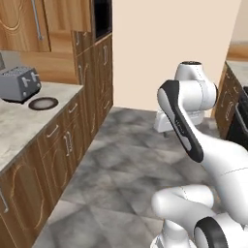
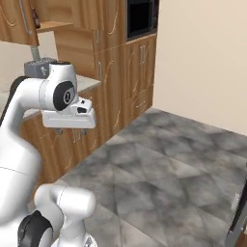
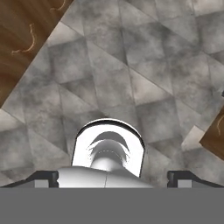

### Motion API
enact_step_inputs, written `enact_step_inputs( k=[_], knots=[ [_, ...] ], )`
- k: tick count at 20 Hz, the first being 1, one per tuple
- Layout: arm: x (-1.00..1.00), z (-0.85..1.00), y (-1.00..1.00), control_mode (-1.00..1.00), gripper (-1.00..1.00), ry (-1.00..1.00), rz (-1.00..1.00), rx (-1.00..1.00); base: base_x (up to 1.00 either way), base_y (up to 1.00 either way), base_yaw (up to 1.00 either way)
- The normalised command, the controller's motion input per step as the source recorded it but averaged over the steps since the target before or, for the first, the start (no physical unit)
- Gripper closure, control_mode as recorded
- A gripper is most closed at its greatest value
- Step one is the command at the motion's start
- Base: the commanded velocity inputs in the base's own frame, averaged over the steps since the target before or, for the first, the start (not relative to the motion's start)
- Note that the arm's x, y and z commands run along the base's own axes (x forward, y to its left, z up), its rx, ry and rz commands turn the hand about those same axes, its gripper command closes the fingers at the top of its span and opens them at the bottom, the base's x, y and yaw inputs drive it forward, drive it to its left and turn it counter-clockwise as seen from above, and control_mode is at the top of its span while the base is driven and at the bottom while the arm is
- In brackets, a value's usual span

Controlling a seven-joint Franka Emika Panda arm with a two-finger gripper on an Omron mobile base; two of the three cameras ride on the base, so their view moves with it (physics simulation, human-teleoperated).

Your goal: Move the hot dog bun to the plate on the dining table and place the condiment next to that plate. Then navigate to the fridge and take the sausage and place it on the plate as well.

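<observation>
My gripper [image 3: 113, 179] points down at the grey tiled floor [image 3: 131, 65], and its two dark fingertips [image 3: 43, 178] stand wide apart with nothing between them, so it is open. From the right base view the white hand hangs under the arm's wrist, its gripper [image 2: 67, 131] level with the wooden cabinet fronts. In the left base view the gripper [image 1: 167, 131] sits behind the arm's dark-edged link, above the floor. The hot dog bun, the plate, the dining table, the condiment, the fridge and the sausage are out of view.
A counter [image 1: 19, 131] on dark wood cabinets runs along the left, carrying a grey toaster [image 1: 18, 83] and a round dark dish [image 1: 43, 102]. Tall cabinets hold a black built-in oven [image 2: 142, 17]. More cabinets [image 1: 227, 101] stand at the right. Open floor [image 1: 126, 160] lies between.
</observation>
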Motion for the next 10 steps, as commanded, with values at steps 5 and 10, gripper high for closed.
enact_step_inputs(
  k=[5, 10],
  knots=[
    [0.00, 0.00, 0.00, 1.00, -1.00, 0.00, 0.00, 0.00, 1.00, 0.20, -0.01],
    [0.00, 0.00, 0.00, 1.00, -1.00, 0.00, 0.00, 0.00, 1.00, -0.02, 0.02]
  ],
)
